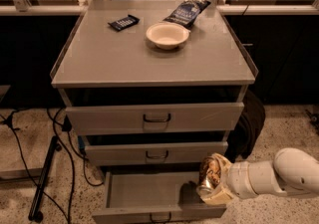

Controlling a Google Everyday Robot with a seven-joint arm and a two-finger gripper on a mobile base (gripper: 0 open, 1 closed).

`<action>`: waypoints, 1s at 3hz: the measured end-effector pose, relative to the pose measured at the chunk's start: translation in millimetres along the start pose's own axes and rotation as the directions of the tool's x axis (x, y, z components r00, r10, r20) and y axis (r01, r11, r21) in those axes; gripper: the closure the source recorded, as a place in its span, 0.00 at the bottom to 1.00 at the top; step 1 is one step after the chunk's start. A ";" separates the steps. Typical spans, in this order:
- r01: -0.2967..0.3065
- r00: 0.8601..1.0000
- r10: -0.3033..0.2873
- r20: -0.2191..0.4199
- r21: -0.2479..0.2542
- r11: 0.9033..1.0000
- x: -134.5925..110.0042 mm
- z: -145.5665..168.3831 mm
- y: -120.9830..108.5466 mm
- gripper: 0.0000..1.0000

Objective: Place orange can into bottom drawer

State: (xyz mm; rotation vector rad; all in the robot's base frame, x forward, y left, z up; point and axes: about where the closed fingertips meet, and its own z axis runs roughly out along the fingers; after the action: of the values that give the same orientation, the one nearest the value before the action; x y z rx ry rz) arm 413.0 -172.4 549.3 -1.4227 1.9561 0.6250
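while the white arm [279, 175] reaches in low from the right, nearly level, its jaws sit clamped around the orange can [209, 175], holding it just above the right end of the pulled-out bottom drawer [144, 190].

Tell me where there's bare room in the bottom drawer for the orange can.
The bottom drawer has a bare floor from its left wall across to the middle. Its right end is crowded: the pincer holds the orange can there, close below the middle drawer's front.
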 end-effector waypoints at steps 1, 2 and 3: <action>0.012 1.000 -0.012 0.022 0.000 1.000 22.9 37.4 1.6 1.00; 0.006 0.998 -0.006 0.055 0.011 1.000 49.2 84.1 -5.9 1.00; -0.003 0.996 0.002 0.093 0.013 1.000 71.3 134.4 -15.8 1.00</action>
State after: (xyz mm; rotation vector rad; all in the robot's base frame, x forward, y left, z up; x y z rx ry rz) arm 441.3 -130.4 405.0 -1.3592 1.8863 0.6670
